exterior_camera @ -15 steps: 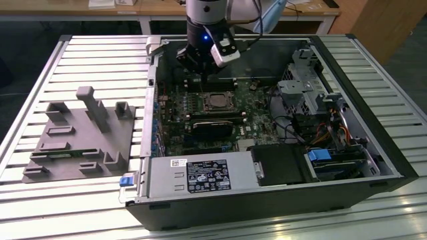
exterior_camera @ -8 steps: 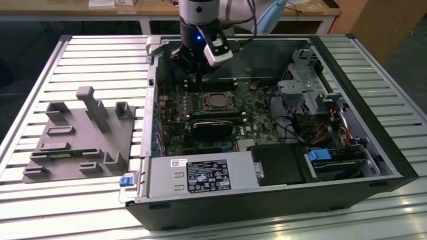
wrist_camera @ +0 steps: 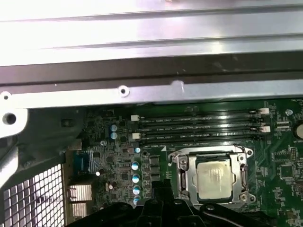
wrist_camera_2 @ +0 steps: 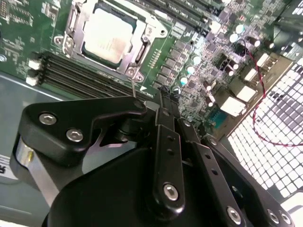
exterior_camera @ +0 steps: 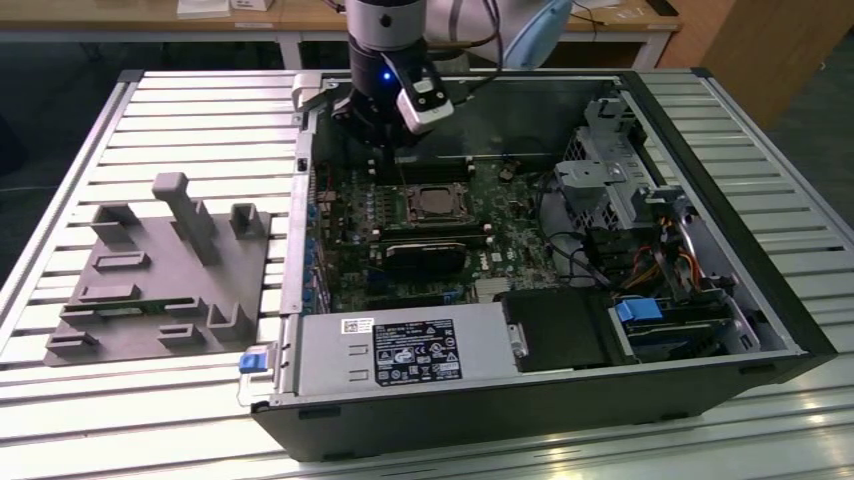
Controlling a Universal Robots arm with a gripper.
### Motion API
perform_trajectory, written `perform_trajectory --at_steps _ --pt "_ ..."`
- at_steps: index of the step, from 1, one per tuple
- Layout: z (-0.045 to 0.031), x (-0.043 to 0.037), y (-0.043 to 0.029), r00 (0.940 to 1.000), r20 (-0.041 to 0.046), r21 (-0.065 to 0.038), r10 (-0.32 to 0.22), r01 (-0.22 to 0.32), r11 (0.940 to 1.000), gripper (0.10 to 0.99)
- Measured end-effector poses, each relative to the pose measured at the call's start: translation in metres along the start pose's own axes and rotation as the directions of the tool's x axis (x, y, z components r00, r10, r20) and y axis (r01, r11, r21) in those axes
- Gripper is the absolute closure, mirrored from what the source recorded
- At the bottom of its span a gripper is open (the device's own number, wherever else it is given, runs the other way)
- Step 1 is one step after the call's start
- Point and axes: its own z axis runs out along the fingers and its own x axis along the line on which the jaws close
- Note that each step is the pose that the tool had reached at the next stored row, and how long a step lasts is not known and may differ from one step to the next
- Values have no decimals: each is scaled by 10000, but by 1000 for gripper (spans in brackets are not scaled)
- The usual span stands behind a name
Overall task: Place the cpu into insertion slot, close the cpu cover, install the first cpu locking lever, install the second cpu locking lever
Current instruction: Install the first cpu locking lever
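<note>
The pale silvery cpu (wrist_camera_2: 106,35) sits under the closed silvery metal frame cpu cover (wrist_camera_2: 142,28), upper left; the black gripper (wrist_camera_2: 163,94) looks shut and empty; levers' state unclear.

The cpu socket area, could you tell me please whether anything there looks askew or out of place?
Nothing stands out. The cpu lies flat and square in the insertion slot, the cpu cover frames it evenly, and the memory slots beside it look undisturbed.

cpu (wrist_camera: 215,178) lower edge clear of gripper (wrist_camera: 163,201), locking levers perhaps too small to tell
</note>
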Motion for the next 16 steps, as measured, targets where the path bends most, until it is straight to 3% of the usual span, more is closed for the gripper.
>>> perform_trajectory --at_steps 10,16 --pt "33 32 181 9996 -10 0 -289 289 9996 980" --pt "38 -37 197 9995 -12 -1 -328 328 9995 980"
